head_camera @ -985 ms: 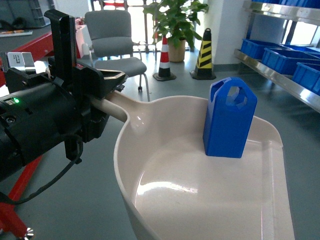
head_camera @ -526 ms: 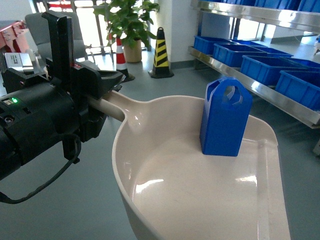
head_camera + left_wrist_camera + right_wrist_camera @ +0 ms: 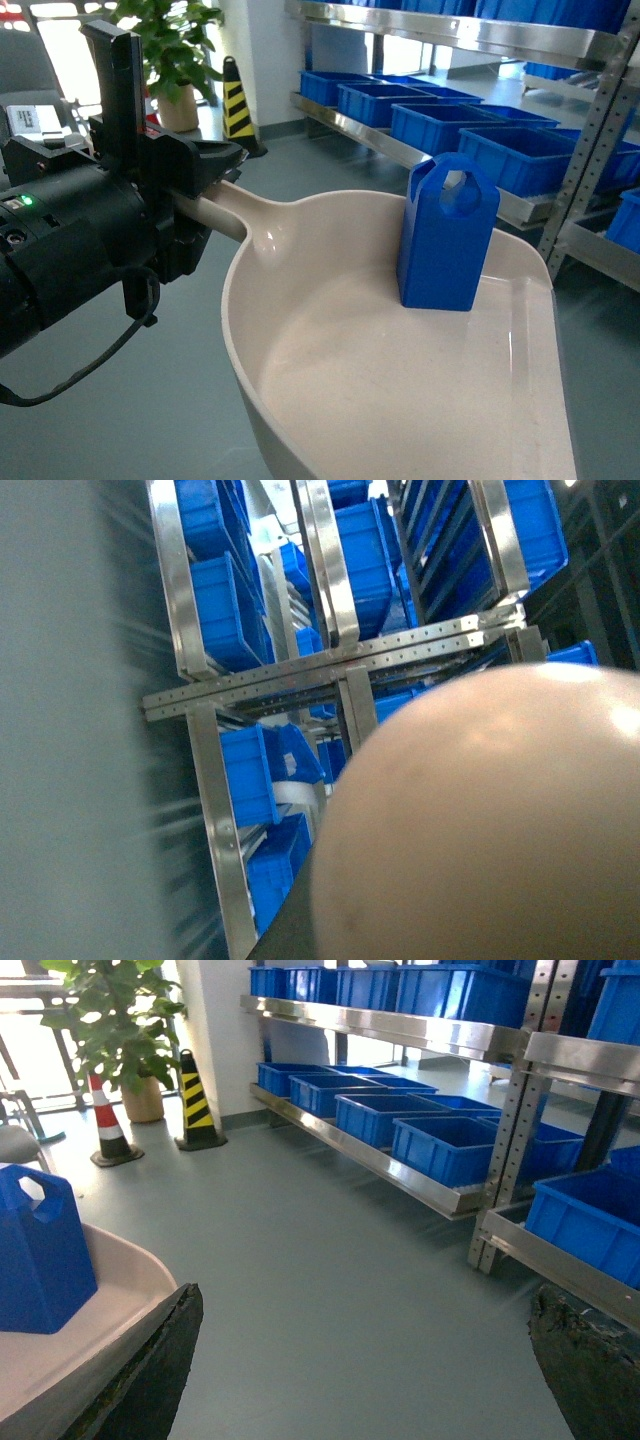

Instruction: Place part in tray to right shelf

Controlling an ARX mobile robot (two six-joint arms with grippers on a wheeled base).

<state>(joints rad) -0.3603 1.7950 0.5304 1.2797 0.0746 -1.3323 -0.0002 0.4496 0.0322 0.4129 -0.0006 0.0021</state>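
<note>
The blue part [image 3: 447, 240] stands upright at the far right side of the cream tray [image 3: 380, 400]. My left gripper [image 3: 215, 168] is shut on the tray's long handle at the left of the head view and holds it in the air. The left wrist view shows only the tray's underside [image 3: 480, 820], with the right shelf [image 3: 300, 685] beyond it. The right shelf [image 3: 400, 150] runs across the upper right, lined with blue crates. My right gripper [image 3: 365, 1360] is open over bare floor, with the part [image 3: 40, 1250] and tray [image 3: 110, 1300] to its left.
Blue crates [image 3: 440, 125] fill the shelf's low level, and a perforated steel post [image 3: 590, 130] stands at the right. A potted plant [image 3: 165, 50] and a striped cone [image 3: 235, 100] stand by the far wall. Grey floor [image 3: 330, 1260] lies between me and the shelf [image 3: 400, 1165].
The view has swung right: chair and red cone are mostly out of sight, plant and striped cone slid left, the shelf now fills the right. Tray and part keep their place before the camera.
</note>
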